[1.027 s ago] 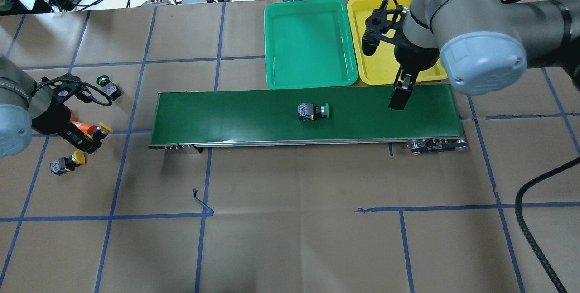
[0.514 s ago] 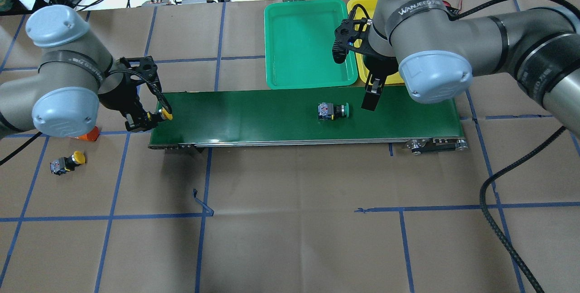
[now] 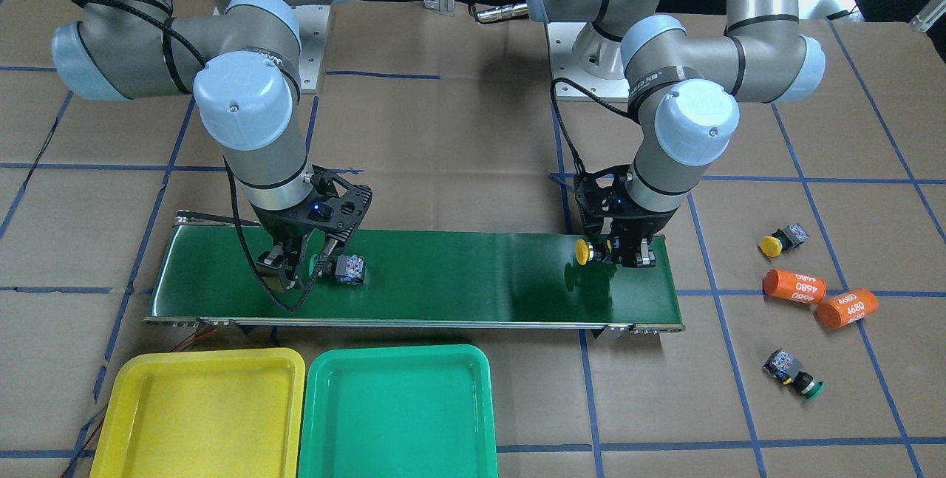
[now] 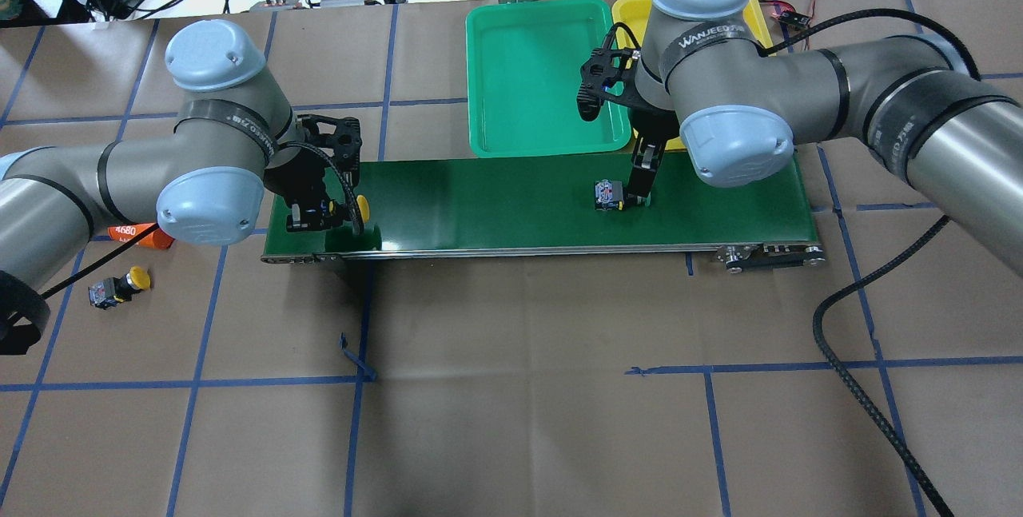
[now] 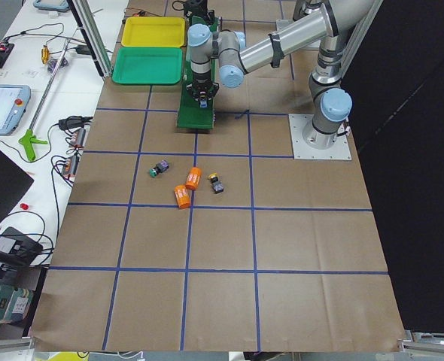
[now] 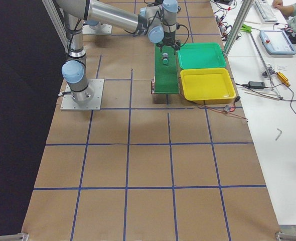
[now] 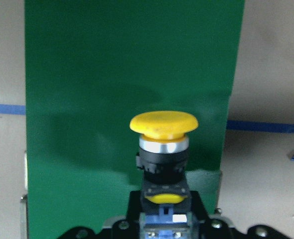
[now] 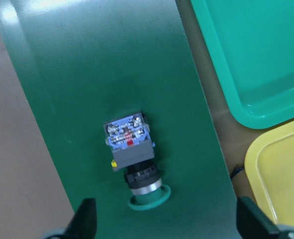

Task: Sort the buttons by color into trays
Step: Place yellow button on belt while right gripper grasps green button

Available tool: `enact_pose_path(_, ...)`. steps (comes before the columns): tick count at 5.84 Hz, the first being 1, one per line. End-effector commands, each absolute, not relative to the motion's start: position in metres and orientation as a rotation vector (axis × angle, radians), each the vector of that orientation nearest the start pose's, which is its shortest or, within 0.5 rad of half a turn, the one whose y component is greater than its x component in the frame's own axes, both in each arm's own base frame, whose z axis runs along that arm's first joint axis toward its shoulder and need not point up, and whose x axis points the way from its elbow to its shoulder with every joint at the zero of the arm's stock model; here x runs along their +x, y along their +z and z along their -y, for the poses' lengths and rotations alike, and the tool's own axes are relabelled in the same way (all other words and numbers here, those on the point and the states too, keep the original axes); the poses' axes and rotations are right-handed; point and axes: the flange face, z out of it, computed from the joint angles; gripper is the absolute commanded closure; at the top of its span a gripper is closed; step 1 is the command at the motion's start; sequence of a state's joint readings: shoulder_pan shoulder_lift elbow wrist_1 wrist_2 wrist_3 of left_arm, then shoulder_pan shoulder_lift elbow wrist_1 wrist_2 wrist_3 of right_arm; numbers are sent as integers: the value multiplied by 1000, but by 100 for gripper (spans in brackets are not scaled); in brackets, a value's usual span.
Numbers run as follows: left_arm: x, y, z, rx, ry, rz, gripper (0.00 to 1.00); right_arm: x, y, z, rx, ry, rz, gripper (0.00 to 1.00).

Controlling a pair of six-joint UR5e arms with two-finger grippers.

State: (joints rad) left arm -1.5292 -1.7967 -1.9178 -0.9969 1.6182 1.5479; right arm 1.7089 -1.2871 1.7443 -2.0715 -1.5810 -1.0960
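**Two buttons at the belt, one gripped and one free**

At the far left of the overhead view, a loose yellow button lay on the brown table, near two orange cylinders marked "4680". A spare green button lay on the table close by, seen only from the front and left cameras.

Next came the left gripper, clenched on the black body of the held yellow button. Its cap pointed along the conveyor belt, over the belt's left end, and a shadow fell on the belt below it.

Further right, the belt green button lay on its side on the belt, terminal block away from the wrist camera and cap towards it. The right gripper hung over it with jaws spread wide, one finger on each side of the cap and neither touching it.

Beyond the belt, the green tray and yellow tray sat edge to edge, with no buttons inside.
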Motion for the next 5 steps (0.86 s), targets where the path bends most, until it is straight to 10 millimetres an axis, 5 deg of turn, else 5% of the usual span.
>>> enact_pose_path(1, -111, 253, 540, 2125, 11, -2234, 97, 206, 262, 540, -1894, 20, -2531, 0)
enact_pose_path(2, -111, 250, 541, 2128, 14, -2237, 27, 195, 251, 539, -1976, -13, -2483, 0)
enact_pose_path(3, -109, 265, 541, 2120, 0, -2226, 3, 173, 249, 545, -1985, -6, -2474, 11)
enact_pose_path(4, -105, 280, 547, 2119, 16, -2238, 2, 157, 249, 550, -2045, -14, -2436, 34)
enact_pose_path(5, -81, 305, 557, 2069, 46, -2307, 2, 141, 251, 554, -2128, 45, -2459, 79)
